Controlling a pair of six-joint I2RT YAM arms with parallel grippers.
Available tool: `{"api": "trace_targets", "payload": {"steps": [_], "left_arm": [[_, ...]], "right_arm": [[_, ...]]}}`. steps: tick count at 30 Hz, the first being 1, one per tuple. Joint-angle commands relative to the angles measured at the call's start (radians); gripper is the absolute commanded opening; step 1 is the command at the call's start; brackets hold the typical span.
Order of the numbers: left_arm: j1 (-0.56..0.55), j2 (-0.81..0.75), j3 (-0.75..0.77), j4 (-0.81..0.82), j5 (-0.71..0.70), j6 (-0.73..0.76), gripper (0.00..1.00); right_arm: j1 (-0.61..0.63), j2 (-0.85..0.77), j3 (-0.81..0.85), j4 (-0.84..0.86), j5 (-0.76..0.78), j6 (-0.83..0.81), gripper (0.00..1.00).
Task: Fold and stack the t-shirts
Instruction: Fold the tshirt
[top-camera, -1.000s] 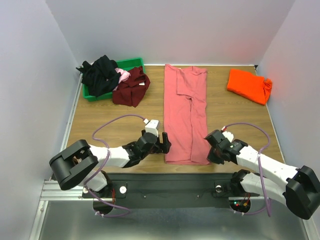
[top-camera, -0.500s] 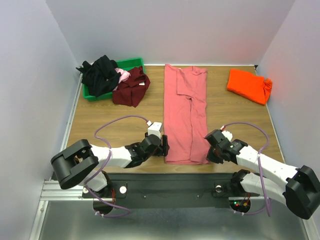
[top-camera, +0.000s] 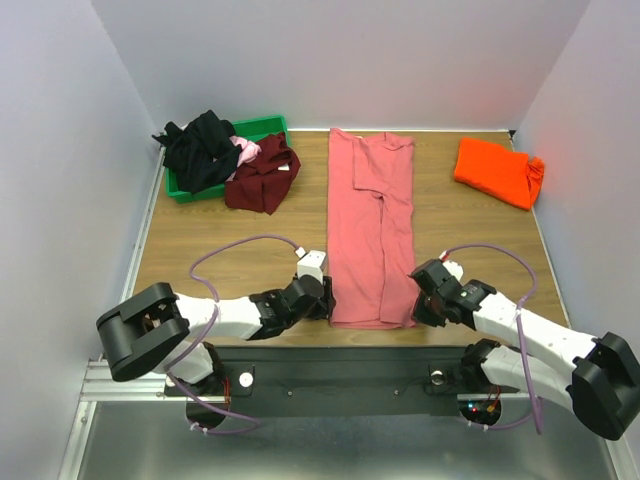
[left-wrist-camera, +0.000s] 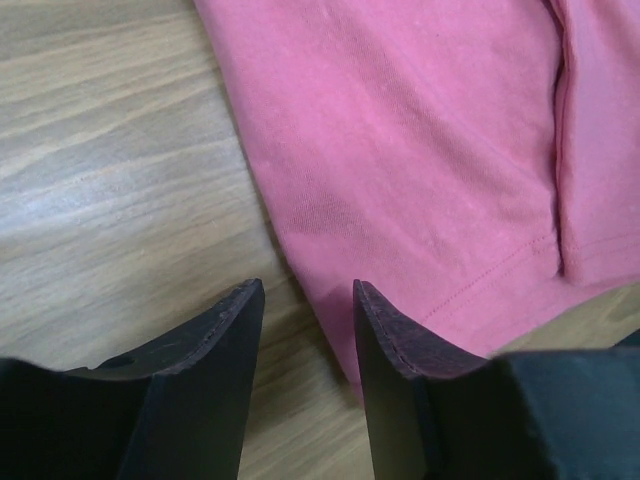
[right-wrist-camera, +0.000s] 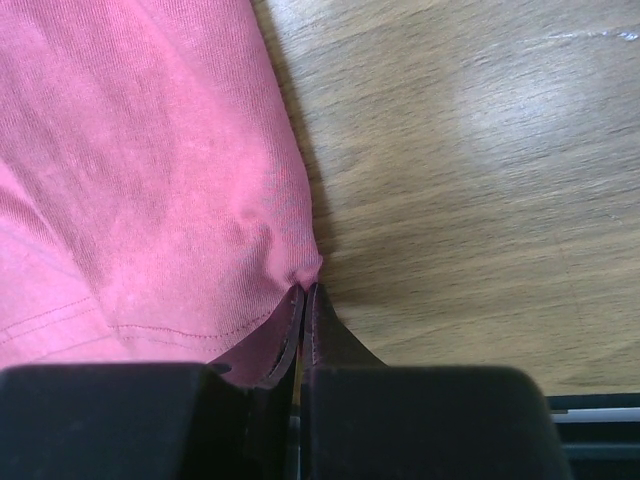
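A salmon-pink t-shirt (top-camera: 371, 225), folded into a long strip, lies down the middle of the table. My left gripper (left-wrist-camera: 305, 300) is open at the strip's near left corner (left-wrist-camera: 400, 200); one finger rests on the hem, the other on bare wood. It also shows in the top view (top-camera: 322, 297). My right gripper (right-wrist-camera: 303, 293) is shut on the strip's near right edge (right-wrist-camera: 150, 180), pinching the cloth, and shows in the top view (top-camera: 418, 305). An orange t-shirt (top-camera: 497, 171) lies folded at the back right. Maroon (top-camera: 262, 176), black (top-camera: 200, 148) and light pink (top-camera: 244, 150) shirts are piled at the back left.
A green plastic bin (top-camera: 258, 130) stands at the back left under the piled shirts. Grey walls enclose the table on three sides. Bare wood (top-camera: 230, 225) lies between the pile and my left arm. A black rail (top-camera: 340, 380) runs along the near edge.
My left gripper has moved slightly toward the table's near edge, at the pink shirt's near left corner. My right gripper has stayed shut on the near right edge.
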Motion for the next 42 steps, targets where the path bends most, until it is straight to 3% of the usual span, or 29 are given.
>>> {"api": "trace_targets", "payload": {"steps": [1, 35, 38, 41, 42], "left_arm": [[-0.024, -0.062, -0.017, -0.044, -0.020, -0.031, 0.50], [-0.101, -0.047, -0.031, -0.088, 0.035, -0.094, 0.46], [-0.101, -0.042, -0.034, -0.088, 0.035, -0.096, 0.39], [-0.101, -0.034, -0.029, -0.087, 0.037, -0.096, 0.28], [-0.101, -0.033, -0.028, -0.085, 0.038, -0.096, 0.20]], "right_arm": [[0.007, -0.023, -0.018, 0.029, -0.009, -0.012, 0.00], [0.007, -0.052, -0.032, 0.051, -0.033, -0.030, 0.00], [0.009, -0.056, -0.032, 0.051, -0.030, -0.030, 0.00], [0.009, -0.059, -0.033, 0.051, -0.030, -0.030, 0.00], [0.009, -0.064, -0.033, 0.051, -0.030, -0.030, 0.00]]}}
